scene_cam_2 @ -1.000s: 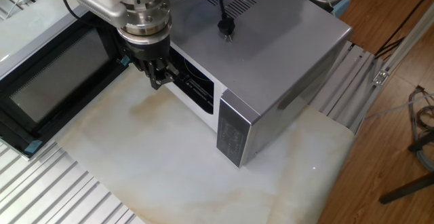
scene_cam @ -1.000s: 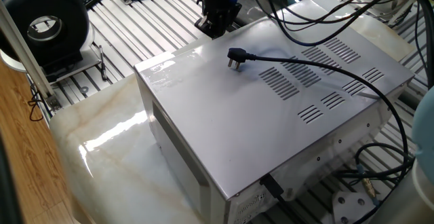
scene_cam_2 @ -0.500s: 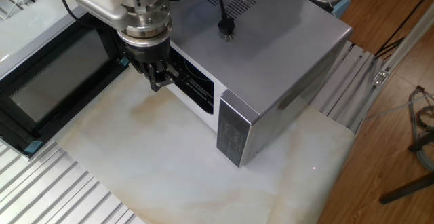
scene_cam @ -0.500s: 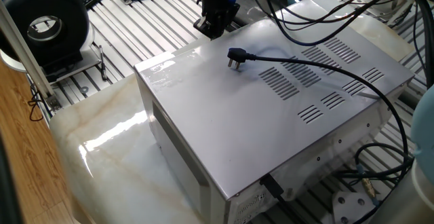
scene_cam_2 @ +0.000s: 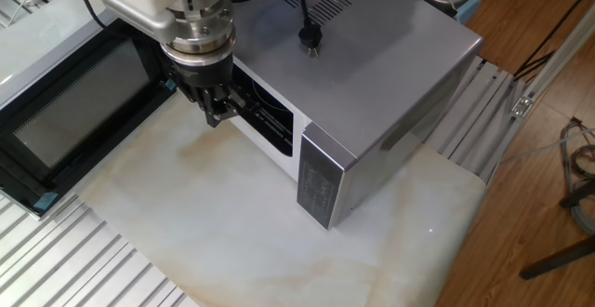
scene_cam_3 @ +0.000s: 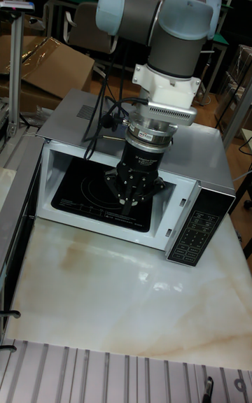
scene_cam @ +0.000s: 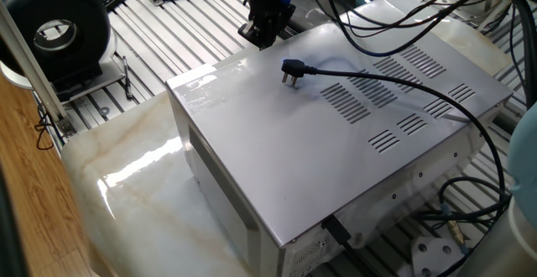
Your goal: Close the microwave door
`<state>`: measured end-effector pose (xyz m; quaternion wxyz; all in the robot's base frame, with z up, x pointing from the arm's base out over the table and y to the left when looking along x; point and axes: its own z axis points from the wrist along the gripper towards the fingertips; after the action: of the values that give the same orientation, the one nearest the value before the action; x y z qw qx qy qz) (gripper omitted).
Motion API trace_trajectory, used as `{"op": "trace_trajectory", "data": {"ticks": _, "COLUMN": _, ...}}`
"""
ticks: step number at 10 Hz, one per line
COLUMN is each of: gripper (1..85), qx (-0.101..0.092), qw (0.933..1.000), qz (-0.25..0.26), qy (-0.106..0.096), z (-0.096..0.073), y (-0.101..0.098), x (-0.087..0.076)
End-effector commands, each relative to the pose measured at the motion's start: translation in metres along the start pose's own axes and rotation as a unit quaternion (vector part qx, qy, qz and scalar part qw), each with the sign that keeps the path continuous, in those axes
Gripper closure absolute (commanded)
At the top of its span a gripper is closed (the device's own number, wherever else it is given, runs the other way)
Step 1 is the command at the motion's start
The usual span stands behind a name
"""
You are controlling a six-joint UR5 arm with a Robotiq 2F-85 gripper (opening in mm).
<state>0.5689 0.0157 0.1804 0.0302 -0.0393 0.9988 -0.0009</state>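
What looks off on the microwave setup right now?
The power cord's plug lies loose on top of the microwave, so it isn't in a socket. The microwave door stands wide open to the side, cavity exposed, with the gripper in front of the opening. No spill or visible damage.

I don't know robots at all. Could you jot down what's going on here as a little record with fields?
Machine: one arm with an end effector pointing down in front of the microwave opening
End effector fingers: close together, holding nothing that shows
Microwave door: swung wide open to the side
Inside: dark floor, nothing visible in it
Control panel: on the front, beside the opening
On top: power plug lying loose, not plugged in
Surface: pale marbled tabletop
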Motion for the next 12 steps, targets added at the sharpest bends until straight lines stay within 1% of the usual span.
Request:
{"op": "trace_trajectory", "data": {"ticks": 1, "gripper": 84.7, "qx": 0.001, "qw": 1.0000, "qz": -0.004, "qy": -0.002, "z": -0.001, "y": 0.000, "x": -0.002}}
{"op": "trace_trajectory", "data": {"ticks": 3, "gripper": 84.7, "qx": 0.002, "qw": 1.0000, "qz": -0.004, "qy": 0.002, "z": 0.000, "y": -0.001, "x": 0.000}}
{"op": "trace_trajectory", "data": {"ticks": 4, "gripper": 84.7, "qx": -0.001, "qw": 0.9999, "qz": 0.009, "qy": 0.008, "z": 0.001, "y": 0.001, "x": 0.003}}
{"op": "trace_trajectory", "data": {"ticks": 5, "gripper": 84.7, "qx": -0.007, "qw": 0.9997, "qz": 0.023, "qy": 0.008, "z": 0.004, "y": 0.002, "x": 0.007}}
{"op": "trace_trajectory", "data": {"ticks": 6, "gripper": 84.7, "qx": -0.022, "qw": 0.9989, "qz": 0.041, "qy": -0.001, "z": 0.005, "y": 0.007, "x": 0.004}}
{"op": "trace_trajectory", "data": {"ticks": 7, "gripper": 84.7, "qx": -0.013, "qw": 0.9990, "qz": 0.043, "qy": 0.000, "z": 0.006, "y": 0.000, "x": 0.008}}
{"op": "trace_trajectory", "data": {"ticks": 9, "gripper": 84.7, "qx": -0.037, "qw": 0.9981, "qz": 0.047, "qy": -0.011, "z": 0.013, "y": 0.005, "x": 0.013}}
{"op": "trace_trajectory", "data": {"ticks": 11, "gripper": 84.7, "qx": -0.020, "qw": 0.9995, "qz": 0.018, "qy": -0.016, "z": 0.019, "y": -0.006, "x": 0.015}}
{"op": "trace_trajectory", "data": {"ticks": 12, "gripper": 84.7, "qx": -0.022, "qw": 0.9995, "qz": 0.007, "qy": -0.020, "z": 0.020, "y": -0.004, "x": 0.012}}
